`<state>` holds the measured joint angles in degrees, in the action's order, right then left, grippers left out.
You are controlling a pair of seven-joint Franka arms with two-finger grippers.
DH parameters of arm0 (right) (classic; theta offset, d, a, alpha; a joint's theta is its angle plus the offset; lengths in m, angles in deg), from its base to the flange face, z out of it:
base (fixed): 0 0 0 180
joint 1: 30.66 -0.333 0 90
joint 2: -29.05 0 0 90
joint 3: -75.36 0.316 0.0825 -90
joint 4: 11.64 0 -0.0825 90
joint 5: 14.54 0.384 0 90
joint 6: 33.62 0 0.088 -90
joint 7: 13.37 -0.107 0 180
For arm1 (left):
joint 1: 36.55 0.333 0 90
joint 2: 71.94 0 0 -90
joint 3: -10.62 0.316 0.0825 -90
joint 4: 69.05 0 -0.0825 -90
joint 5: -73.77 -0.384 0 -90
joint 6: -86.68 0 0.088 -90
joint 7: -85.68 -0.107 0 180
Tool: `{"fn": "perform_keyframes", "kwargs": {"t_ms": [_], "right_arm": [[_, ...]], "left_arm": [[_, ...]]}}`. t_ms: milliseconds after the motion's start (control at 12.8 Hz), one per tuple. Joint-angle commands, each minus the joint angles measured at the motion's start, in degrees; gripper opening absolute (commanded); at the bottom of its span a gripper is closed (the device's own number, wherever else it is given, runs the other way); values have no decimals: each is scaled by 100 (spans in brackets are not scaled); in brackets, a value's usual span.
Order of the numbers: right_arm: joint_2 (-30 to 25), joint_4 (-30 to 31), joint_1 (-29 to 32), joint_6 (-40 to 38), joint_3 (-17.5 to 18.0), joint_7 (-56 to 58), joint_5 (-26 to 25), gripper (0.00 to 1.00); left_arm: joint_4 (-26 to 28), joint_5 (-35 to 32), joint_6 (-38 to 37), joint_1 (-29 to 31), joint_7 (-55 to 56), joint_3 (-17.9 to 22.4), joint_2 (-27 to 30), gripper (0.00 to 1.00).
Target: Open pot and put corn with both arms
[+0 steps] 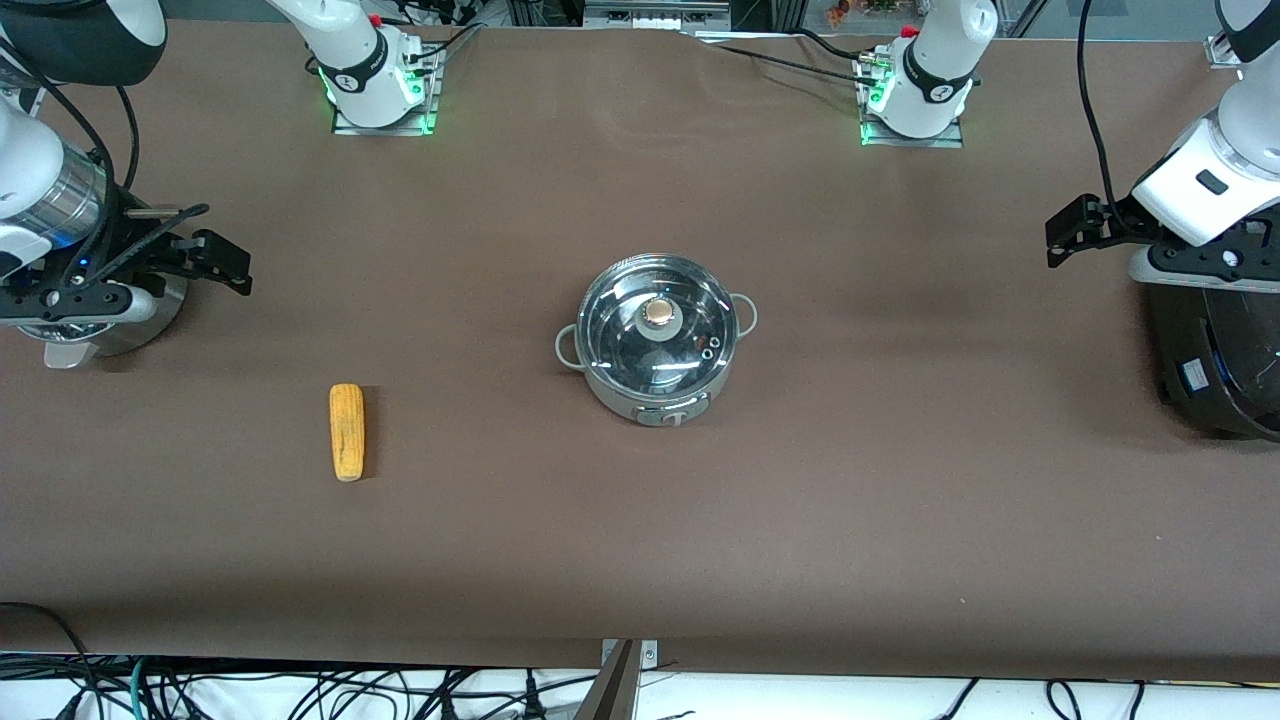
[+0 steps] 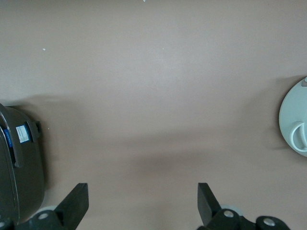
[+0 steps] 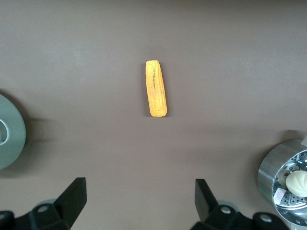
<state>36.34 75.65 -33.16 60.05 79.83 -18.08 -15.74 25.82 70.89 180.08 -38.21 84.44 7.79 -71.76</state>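
The shiny steel pot (image 1: 655,340) stands mid-table with its glass lid (image 1: 650,330) on and a tan knob (image 1: 659,313) on top. The yellow-orange corn (image 1: 347,431) lies flat on the table, toward the right arm's end and nearer the front camera than the pot. My right gripper (image 1: 220,262) is open and empty in the air near the steamer basket. In the right wrist view the corn (image 3: 156,95) lies ahead of the open right gripper (image 3: 140,196). My left gripper (image 1: 1075,232) is open and empty above the table next to the black cooker; the left wrist view shows the left gripper (image 2: 143,201) over bare cloth.
A perforated steel steamer basket (image 1: 110,320) with a pale bun (image 3: 297,182) stands at the right arm's end. A big black cooker (image 1: 1220,360) stands at the left arm's end and shows in the left wrist view (image 2: 19,167). Brown cloth covers the table.
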Motion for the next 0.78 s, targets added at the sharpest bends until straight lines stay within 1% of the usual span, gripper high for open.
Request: {"fn": "perform_keyframes", "kwargs": {"t_ms": [0,235,313,391,548,626,704], "right_arm": [[53,-133,57,-86,63,-30,-56,100],[53,-142,65,-60,54,-38,-29,100],[62,-125,39,-34,54,-56,-38,100],[140,-125,30,19,62,-65,-56,100],[351,-125,22,89,71,22,-12,100],[604,-125,22,133,80,32,-3,100],[929,-142,-22,160,98,58,-29,100]], "left_arm": [[-65,15,2,-10,19,2,8,100],[-100,-55,2,-88,10,-24,-35,100],[-126,-46,-15,-115,2,-128,-105,100],[-127,-3,-33,-150,10,-321,-123,100],[-153,129,-25,-194,54,-637,-272,100],[-188,277,-24,-212,211,-787,-404,100],[-475,523,-16,-221,517,-945,-649,100]]}}
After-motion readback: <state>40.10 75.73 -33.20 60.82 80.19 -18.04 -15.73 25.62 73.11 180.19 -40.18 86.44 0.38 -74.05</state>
